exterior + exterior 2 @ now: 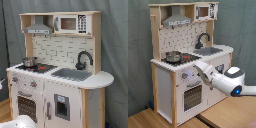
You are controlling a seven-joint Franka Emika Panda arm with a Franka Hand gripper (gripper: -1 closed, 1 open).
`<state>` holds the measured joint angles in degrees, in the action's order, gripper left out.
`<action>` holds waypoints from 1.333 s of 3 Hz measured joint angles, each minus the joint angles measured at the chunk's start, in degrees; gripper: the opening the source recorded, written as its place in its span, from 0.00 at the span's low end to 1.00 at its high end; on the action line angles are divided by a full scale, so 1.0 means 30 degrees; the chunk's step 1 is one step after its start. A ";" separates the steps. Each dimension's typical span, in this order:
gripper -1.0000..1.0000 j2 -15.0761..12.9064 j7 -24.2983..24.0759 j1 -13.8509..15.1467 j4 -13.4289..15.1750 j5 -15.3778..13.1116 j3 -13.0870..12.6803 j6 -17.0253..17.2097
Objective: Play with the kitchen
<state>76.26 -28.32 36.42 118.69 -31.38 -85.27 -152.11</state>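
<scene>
While my gripper (199, 66) sits at the kitchen (188, 60) front, I judge it's backing away from a knob (184, 76) at its seven o'clock. I cannot tell its opening or hold.

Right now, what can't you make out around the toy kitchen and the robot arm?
- Gripper: in the second exterior view, its tip merges with the toy kitchen's white front; contact with a knob unclear.
- Arm: the first exterior view's bottom edge cuts it off.
- Pot contents: hidden by its rim in both exterior views.
</scene>
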 joint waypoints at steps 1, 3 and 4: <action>1.00 -0.0678 0.1502 -0.0792 0.0205 0.0155 0.0552 0.1253; 1.00 -0.2262 0.4870 -0.2420 0.0652 0.0720 0.1703 0.3189; 1.00 -0.2902 0.6221 -0.3198 0.0802 0.0846 0.2418 0.4290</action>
<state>67.55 -9.66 26.83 121.09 -28.84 -78.02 -139.24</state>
